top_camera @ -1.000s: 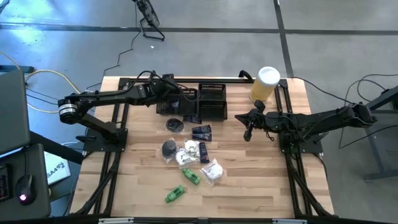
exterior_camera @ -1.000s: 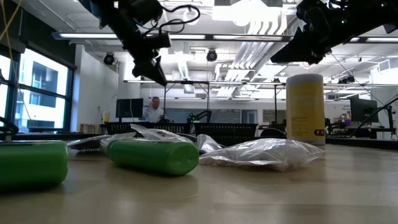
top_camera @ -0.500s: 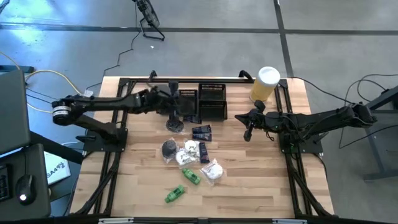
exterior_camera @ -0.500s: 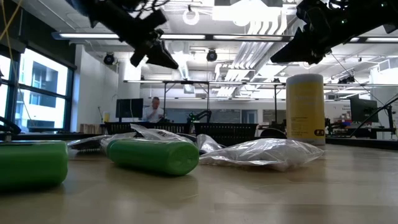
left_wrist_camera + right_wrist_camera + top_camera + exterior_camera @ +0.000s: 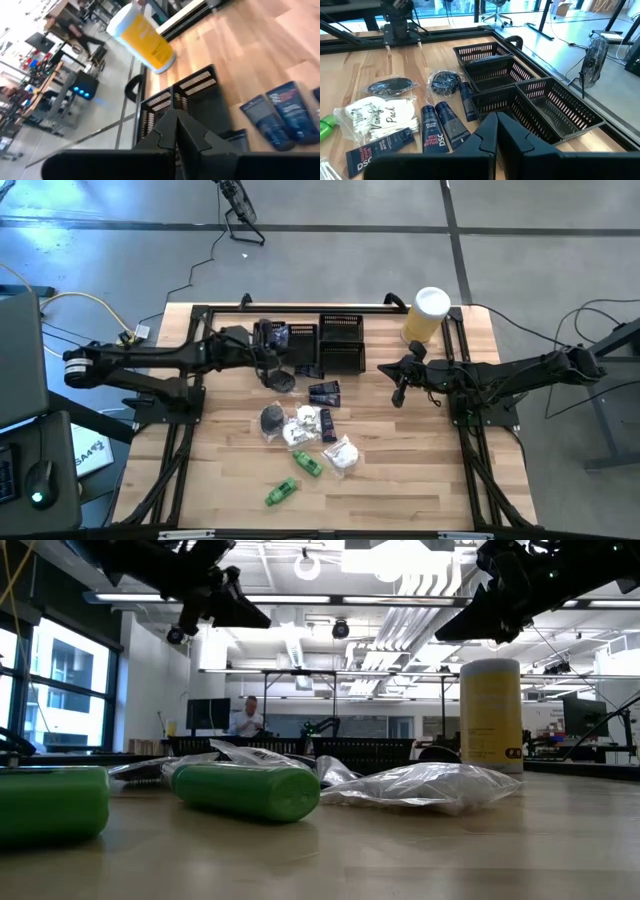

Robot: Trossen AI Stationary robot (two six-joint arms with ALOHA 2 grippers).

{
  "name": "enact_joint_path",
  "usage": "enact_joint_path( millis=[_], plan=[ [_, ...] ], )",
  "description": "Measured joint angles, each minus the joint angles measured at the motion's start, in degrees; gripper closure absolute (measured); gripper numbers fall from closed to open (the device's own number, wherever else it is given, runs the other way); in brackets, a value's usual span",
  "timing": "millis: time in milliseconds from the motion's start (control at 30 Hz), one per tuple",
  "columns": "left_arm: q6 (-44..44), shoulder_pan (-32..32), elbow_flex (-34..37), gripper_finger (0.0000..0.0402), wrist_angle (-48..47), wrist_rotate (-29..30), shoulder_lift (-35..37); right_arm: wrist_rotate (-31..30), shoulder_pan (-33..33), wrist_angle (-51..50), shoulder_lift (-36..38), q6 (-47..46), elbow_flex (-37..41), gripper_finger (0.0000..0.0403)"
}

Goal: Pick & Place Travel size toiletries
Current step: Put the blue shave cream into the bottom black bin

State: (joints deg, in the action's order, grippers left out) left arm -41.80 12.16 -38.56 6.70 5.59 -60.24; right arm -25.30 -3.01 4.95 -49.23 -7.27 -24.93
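So from my remote seat, the readable stuff is mostly in the right wrist view: the dark navy tubes (image 5: pixel 432 132) carry "DOLLAR SHAVE CLUB" in small print, and a flat navy packet (image 5: pixel 380 148) beside them says "DSC" in big white letters. Next to those sits a white sachet (image 5: pixel 380 116) with a script label that reads like "Vanity Pack", though I can't swear to the first word. Two round black pieces in clear wrap (image 5: pixel 445 81) lie closer to the black mesh trays (image 5: pixel 540 107). Most of the toiletries are loose on the wooden table (image 5: pixel 420 480), bunched around the middle just in front of the trays, with two green tubes (image 5: pixel 283 492) nearest the front edge; in the low view one green tube (image 5: pixel 247 790) fills the foreground next to a crinkly clear bag (image 5: pixel 430 785). The yellow cylinder with the white lid (image 5: pixel 426 314) stands at the back right corner, and there's some dark print low on it that I can't make out. My left gripper (image 5: pixel 271 366) hangs over the left end of the trays, fingers pinched together with nothing between them. The right gripper (image 5: pixel 398 393) waits to the right of the trays, fingers also pressed together and empty.
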Motion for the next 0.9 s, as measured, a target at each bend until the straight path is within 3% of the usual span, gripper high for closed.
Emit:
enact_joint_path(
  millis=[233,900],
  plan=[
    [-0.3,-3.0,3.5,0.0401,7.7,-0.2,0.1,0.0,0.0,0.0,0.0,0.0,0.0,0.0401],
    [-0.3,-2.8,3.6,0.0401,5.7,-0.1,0.1,0.0,0.0,0.0,0.0,0.0,0.0,0.0401]
  ],
)
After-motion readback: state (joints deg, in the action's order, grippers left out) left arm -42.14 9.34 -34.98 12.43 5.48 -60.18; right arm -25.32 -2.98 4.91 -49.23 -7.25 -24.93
